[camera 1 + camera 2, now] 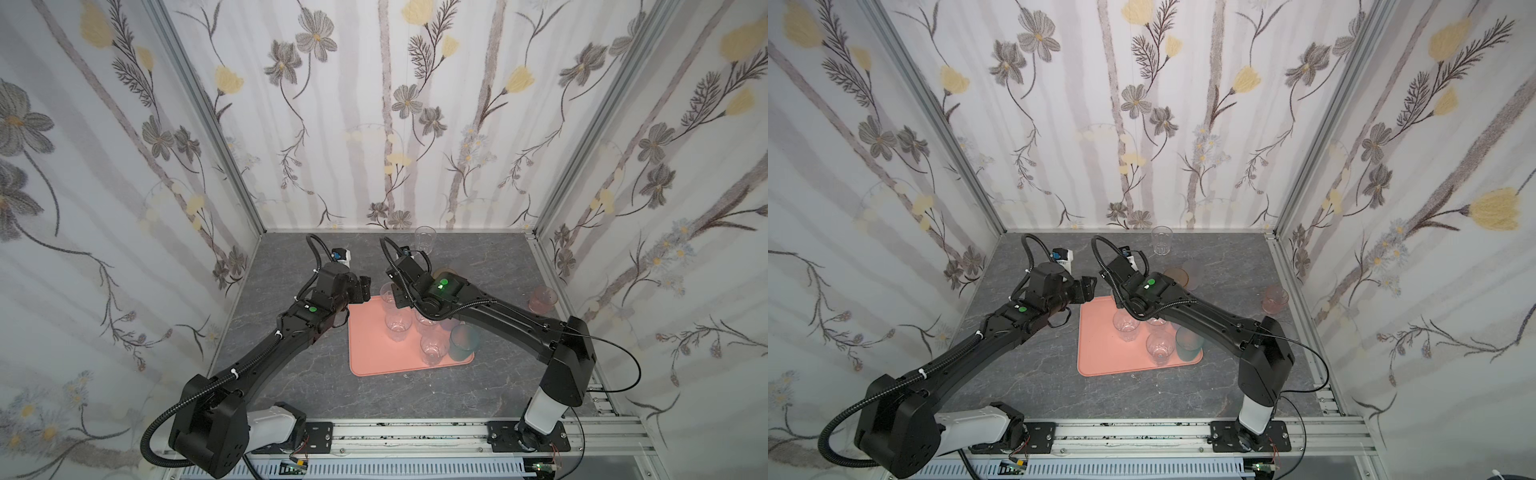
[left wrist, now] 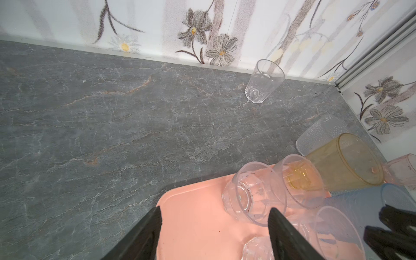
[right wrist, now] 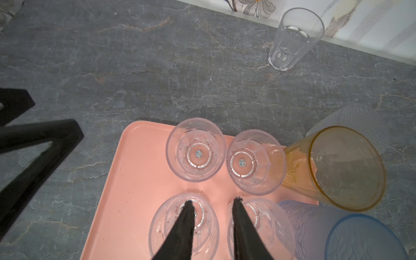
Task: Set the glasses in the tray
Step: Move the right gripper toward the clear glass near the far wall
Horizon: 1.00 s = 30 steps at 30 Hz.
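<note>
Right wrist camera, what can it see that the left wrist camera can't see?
Only the right wrist view looks straight down into the clear glasses, so you can see the tiny shiny dot at the bottom of two of them. Only the left wrist view shows the short pink glass and the metal corner post. Both show the pink tray, the amber glass, the blue glass, the frosted glass and the lone clear glass by the wall.

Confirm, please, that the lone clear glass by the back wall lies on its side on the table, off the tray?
Not quite: the lone clear glass stands upright, not on its side, as the right wrist view shows; it is on the table, off the tray.
</note>
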### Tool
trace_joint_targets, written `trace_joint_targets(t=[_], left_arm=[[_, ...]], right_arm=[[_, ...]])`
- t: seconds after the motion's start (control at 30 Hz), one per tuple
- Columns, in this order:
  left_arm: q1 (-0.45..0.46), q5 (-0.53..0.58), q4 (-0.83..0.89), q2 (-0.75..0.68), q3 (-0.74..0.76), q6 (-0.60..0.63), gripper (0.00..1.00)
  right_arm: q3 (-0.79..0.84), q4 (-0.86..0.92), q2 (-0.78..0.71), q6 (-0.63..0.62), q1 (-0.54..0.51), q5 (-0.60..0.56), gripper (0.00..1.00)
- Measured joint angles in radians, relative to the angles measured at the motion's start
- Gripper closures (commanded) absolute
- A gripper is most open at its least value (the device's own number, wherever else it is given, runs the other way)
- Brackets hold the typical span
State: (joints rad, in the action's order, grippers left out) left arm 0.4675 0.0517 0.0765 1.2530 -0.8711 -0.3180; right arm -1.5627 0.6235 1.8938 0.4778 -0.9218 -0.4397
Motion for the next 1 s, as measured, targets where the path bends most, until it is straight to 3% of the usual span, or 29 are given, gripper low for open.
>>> trace_joint_targets(t=[0.23,0.33,0.37,0.43,0.63,0.7,0.83,1.0], left_arm=[[0.000,0.008,0.002,-0.022,0.005,0.001,0.20],[0.000,0.009,0.002,-0.016,0.002,0.005,0.11],[0.000,0.011,0.002,-0.010,-0.002,0.008,0.06],[0.000,0.018,0.006,0.003,-0.013,0.019,0.00],[-0.004,0.079,0.000,0.061,-0.083,0.124,0.00],[-0.015,0.087,-0.006,0.078,-0.104,0.187,0.00],[-0.055,0.063,-0.013,0.112,-0.146,0.257,0.00],[-0.119,-0.002,-0.020,0.219,-0.241,0.206,0.06]], right_arm=[[-0.012,-0.044,-0.046,-0.016,0.053,-0.011,0.33],[-0.014,-0.051,-0.079,-0.019,0.094,-0.021,0.27],[-0.014,-0.051,-0.091,-0.019,0.114,-0.020,0.22],[-0.013,-0.052,-0.113,-0.019,0.150,-0.035,0.01],[-0.031,-0.067,-0.171,-0.025,0.272,-0.088,0.00],[-0.049,-0.080,-0.183,-0.020,0.355,-0.070,0.00],[-0.032,-0.114,-0.233,0.013,0.503,0.016,0.04],[0.059,-0.171,-0.246,0.051,0.623,0.183,0.09]])
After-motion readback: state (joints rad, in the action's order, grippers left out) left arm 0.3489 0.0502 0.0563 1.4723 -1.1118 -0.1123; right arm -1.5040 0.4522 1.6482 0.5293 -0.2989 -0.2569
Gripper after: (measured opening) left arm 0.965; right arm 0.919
